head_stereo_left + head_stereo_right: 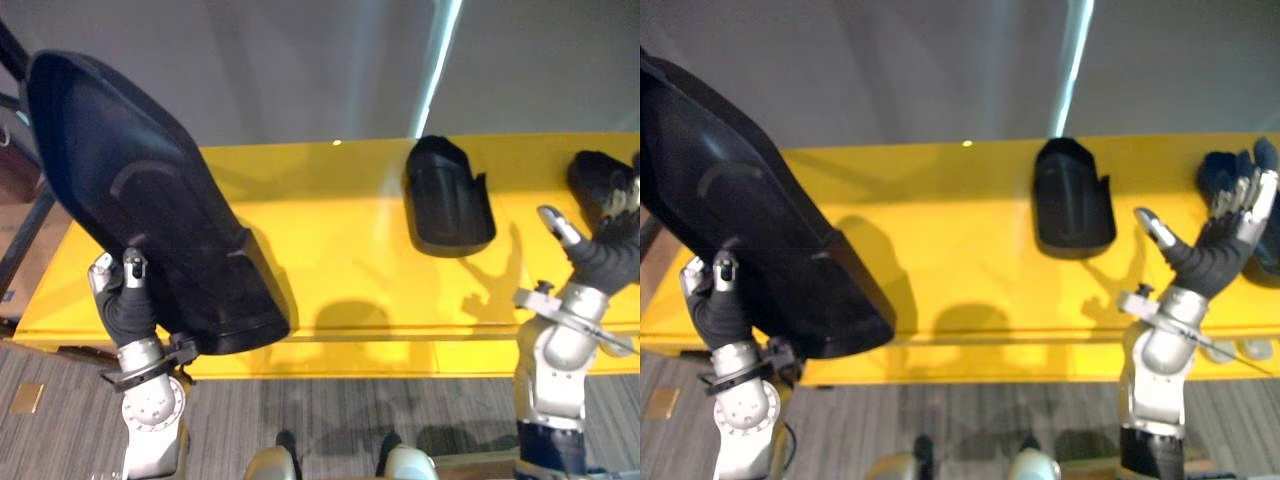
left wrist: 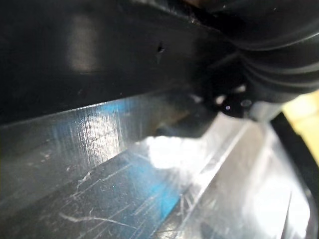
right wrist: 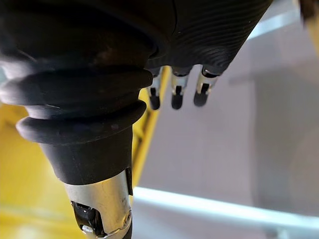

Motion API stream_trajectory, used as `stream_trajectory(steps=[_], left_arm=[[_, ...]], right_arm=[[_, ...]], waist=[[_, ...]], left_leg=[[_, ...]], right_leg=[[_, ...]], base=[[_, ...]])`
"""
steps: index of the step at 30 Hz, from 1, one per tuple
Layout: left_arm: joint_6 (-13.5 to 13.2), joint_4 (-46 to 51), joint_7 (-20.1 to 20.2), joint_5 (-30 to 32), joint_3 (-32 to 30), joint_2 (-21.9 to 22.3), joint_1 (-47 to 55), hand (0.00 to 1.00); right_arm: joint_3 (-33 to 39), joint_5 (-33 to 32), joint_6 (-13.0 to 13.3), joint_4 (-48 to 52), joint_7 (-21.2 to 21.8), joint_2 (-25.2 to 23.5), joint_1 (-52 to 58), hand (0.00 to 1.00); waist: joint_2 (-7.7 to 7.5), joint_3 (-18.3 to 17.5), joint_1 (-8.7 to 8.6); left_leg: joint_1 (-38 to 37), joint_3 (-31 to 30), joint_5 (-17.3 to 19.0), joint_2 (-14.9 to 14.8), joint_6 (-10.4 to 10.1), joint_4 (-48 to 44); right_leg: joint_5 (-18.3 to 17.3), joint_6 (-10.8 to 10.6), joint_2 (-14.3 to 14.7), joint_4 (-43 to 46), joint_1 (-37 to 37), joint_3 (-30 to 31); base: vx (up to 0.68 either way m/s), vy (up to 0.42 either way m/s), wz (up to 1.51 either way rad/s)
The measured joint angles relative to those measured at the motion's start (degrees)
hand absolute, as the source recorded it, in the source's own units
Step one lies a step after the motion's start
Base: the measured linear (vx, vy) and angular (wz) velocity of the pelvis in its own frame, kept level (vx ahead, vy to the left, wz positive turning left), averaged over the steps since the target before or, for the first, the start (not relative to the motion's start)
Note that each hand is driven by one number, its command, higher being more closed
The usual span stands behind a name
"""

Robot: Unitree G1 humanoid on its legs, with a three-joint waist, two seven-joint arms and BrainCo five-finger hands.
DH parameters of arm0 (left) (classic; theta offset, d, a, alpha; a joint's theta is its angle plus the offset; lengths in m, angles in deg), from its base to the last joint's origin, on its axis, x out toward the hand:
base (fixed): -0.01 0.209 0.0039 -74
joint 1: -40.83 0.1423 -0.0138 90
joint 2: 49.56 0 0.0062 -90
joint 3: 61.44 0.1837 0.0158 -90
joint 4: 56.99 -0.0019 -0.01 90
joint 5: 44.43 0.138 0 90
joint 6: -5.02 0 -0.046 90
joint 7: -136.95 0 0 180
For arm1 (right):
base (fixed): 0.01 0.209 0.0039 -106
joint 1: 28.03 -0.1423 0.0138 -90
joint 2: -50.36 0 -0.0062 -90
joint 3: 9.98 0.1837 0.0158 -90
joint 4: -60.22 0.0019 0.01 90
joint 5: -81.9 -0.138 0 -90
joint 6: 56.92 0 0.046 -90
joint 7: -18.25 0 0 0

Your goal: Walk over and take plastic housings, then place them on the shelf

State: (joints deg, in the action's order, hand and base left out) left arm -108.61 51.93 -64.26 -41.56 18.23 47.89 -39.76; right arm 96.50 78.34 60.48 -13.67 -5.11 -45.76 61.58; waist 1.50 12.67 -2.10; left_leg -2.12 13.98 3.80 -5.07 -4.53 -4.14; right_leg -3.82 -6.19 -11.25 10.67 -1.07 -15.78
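Note:
A large black plastic housing [image 1: 150, 200] is held up, tilted, over the left end of the yellow shelf [image 1: 340, 260]. My left hand [image 1: 125, 295] is shut on its lower edge, thumb on the front and fingers hidden behind. Its glossy black surface [image 2: 99, 59] shows close up in the left wrist view. A smaller black housing [image 1: 448, 200] lies on the shelf right of the middle. Another black housing [image 1: 598, 175] lies at the far right. My right hand [image 1: 1220, 245] is open and raised just in front of it, with straight fingers [image 3: 177, 94] holding nothing.
The shelf's front edge [image 1: 400, 358] runs across the view above grey carpet [image 1: 330, 410]. A grey wall [image 1: 300, 70] stands behind the shelf. A dark metal frame [image 1: 25, 235] and a cardboard box [image 1: 20, 225] stand past the shelf's left end.

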Motion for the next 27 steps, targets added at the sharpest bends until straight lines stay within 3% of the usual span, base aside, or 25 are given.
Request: stream_trajectory(steps=[5,10,14,19,23,27], left_arm=[[1.05,0.40,3.54,-0.04,-0.99,-0.41,-0.55,1.00],[9.05,-1.38,6.65,-0.88,-1.17,-3.31,-2.98,1.00],[17.06,-15.16,5.03,-2.75,-2.43,-5.78,-12.35,1.00],[24.95,-34.59,3.74,-5.86,-1.80,-10.83,-24.05,1.00],[28.44,-45.55,3.37,-10.77,0.10,-13.89,-30.62,1.00],[29.74,-50.90,3.69,-11.94,0.32,-14.27,-35.26,1.00]], right_arm=[[-0.13,4.76,0.30,3.49,-0.53,-2.00,5.65,0.00],[1.05,1.33,0.31,3.58,5.00,-1.94,8.79,0.00],[-0.42,-1.44,2.79,4.16,11.55,-1.29,8.89,0.00],[-8.74,-2.71,2.84,6.02,18.42,1.71,8.52,0.00],[-12.47,-7.01,2.71,5.79,22.91,3.84,8.43,0.00],[-16.60,-8.23,2.66,5.67,26.22,6.20,7.70,0.00]], waist=[[0.62,-0.61,-1.07],[1.70,-1.27,-2.73],[2.83,-1.67,-4.80],[3.38,-1.33,-6.86],[4.70,-0.30,-8.42],[6.01,1.75,-9.00]], left_leg=[[-0.95,2.39,-0.58,1.13,0.71,2.25],[-1.09,3.86,-0.93,1.11,0.64,3.20],[-1.90,5.59,-1.03,0.78,0.47,3.89],[-1.95,8.58,-1.03,0.61,0.46,3.96],[-2.22,9.38,-1.04,0.74,0.46,3.97],[-2.88,10.27,-1.05,0.79,0.49,4.11]], right_leg=[[3.60,-0.81,0.29,-5.62,1.11,1.78],[4.71,-0.81,0.53,-7.65,1.09,2.47],[5.54,-0.65,1.41,-8.87,0.81,4.51],[7.37,-0.52,2.25,-10.66,-0.34,7.61],[7.72,-0.54,2.30,-10.58,-0.87,8.74],[7.85,-0.60,2.39,-10.35,-0.98,9.81]], base=[[-0.02,0.069,-0.19],[0.02,0.020,-0.11],[0.01,-0.001,-0.24],[-0.03,-0.010,-0.33],[-0.04,0.000,-0.15],[-0.05,-0.009,-0.12]])
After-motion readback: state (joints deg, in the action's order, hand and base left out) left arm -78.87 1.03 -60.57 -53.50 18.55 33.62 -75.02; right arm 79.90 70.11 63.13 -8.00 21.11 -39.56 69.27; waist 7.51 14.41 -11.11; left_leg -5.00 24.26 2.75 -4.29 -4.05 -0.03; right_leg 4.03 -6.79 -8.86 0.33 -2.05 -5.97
